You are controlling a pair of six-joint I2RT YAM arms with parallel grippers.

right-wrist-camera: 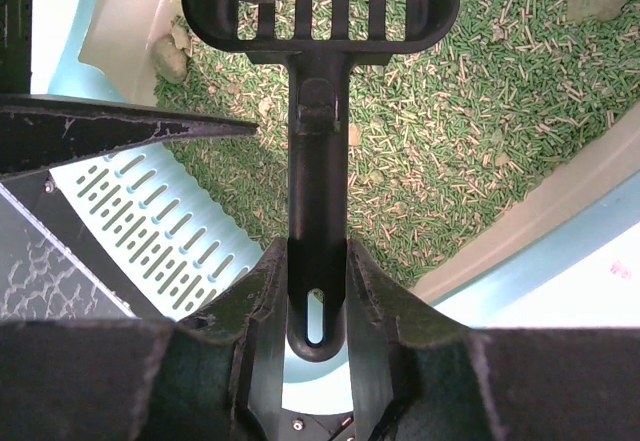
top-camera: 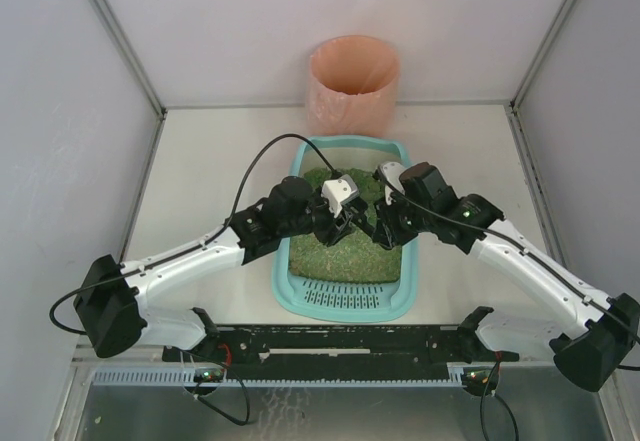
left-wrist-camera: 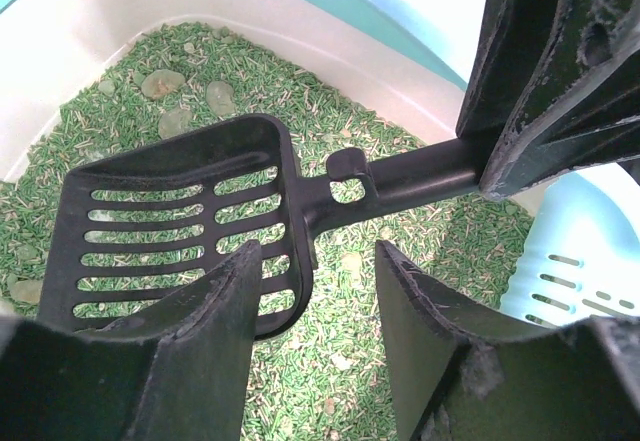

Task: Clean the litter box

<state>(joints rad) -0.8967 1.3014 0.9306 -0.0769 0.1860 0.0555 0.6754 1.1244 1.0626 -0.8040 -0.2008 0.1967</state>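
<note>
Right fingers clamp the black slotted plastic scoop, left fingers gape. Slide it shallow under pale clumps in the teal litter box.

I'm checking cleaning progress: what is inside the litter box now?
The litter box holds green granules and pale clumps; the right gripper holds the black scoop above them. Anything buried under the granules is hidden.

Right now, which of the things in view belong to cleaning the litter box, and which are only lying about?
For the job:
- litter box
- black scoop, held by the right gripper
- left gripper, open beside it
- pale clumps
- pink-orange bin

Not part of it:
- black arm cable
- black rail at the near edge
</note>
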